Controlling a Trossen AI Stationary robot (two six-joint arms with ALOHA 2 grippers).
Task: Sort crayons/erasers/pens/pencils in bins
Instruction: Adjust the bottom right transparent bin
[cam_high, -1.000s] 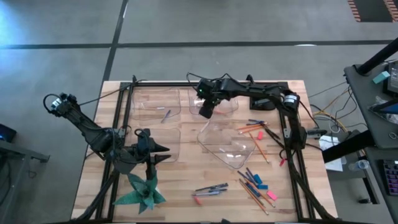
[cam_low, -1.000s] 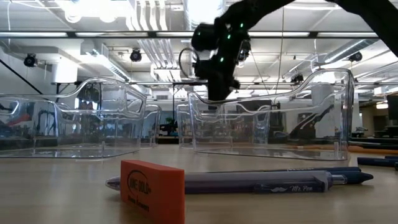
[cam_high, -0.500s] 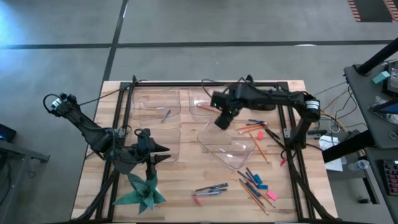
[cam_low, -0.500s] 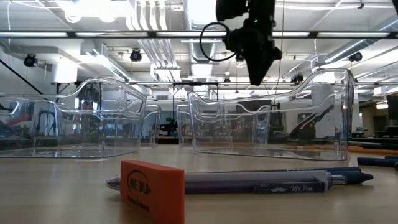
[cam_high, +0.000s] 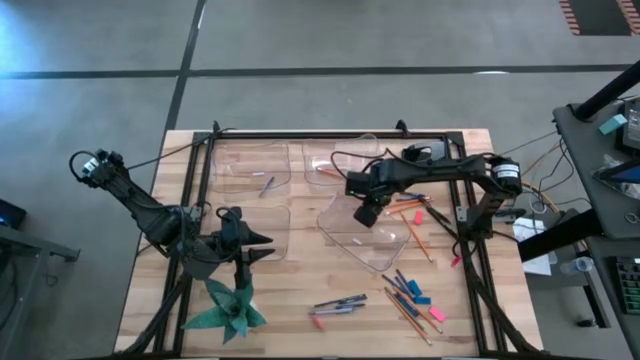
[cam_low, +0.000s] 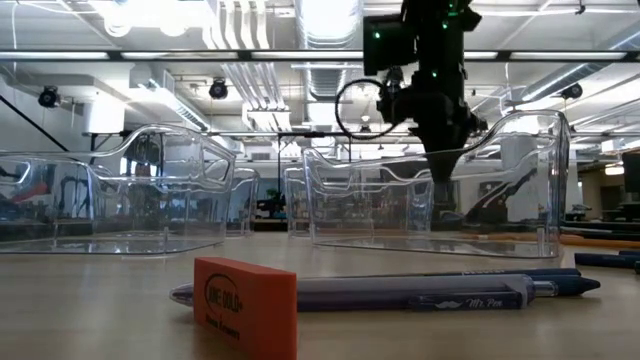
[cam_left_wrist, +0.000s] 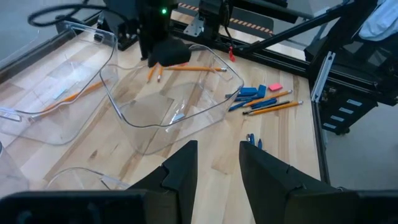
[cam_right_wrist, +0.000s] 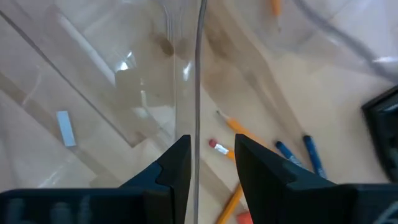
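Two right fingers (cam_right_wrist: 177, 168) apart over skewed bin (cam_high: 372, 236) – pencils (cam_high: 410, 205), pens (cam_high: 337, 303), green star (cam_high: 228, 308) around

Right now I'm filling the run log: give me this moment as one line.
right gripper: open, empty, over tilted bin rim | left gripper: open, idle, by star | pencil: in far bin

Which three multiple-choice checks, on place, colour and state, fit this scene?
1. The right jaws hang over: A the paper star; B the tilted bin; C the pens.
2. The eraser nearest the low camera is: A orange; B green; C white.
3. The right jaws are: A shut on a pencil; B shut on an eraser; C open, empty.
B: the high view shows them above it. A: its face is orange. C: the right wrist view shows a gap with nothing gripped.
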